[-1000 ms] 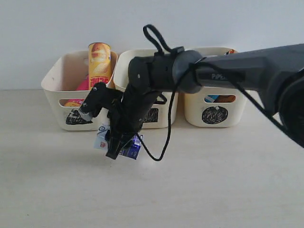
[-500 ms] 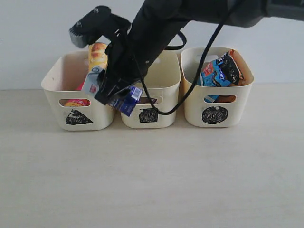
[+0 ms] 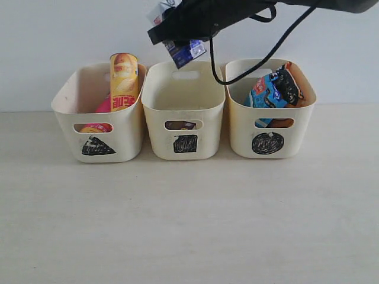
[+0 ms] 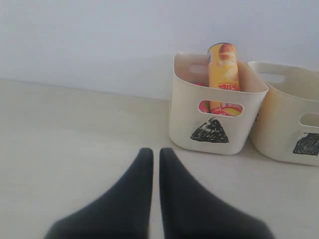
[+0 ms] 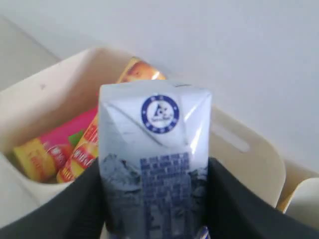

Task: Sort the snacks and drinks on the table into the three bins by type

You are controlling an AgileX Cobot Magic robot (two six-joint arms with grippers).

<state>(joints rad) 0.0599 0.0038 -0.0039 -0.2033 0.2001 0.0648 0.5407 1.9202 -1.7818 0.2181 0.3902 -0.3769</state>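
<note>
My right gripper is shut on the white-and-blue drink carton, held high above the square bin. The yellow chip tube stands in the triangle bin with the pink tube beside it. A dark brown item shows through the square bin's slot. The blue bag and the orange-black bag sit in the circle bin. My left gripper hovers low over the table, shut and empty.
The three bins stand in a row against a pale wall. The right arm and its cable cross above the square and circle bins. The square bin also shows beside the triangle bin in the left wrist view.
The right arm has lifted the drink carton from the table in front of the bins up and rightward to above the bins' rims. The left gripper's earlier state is not shown.
</note>
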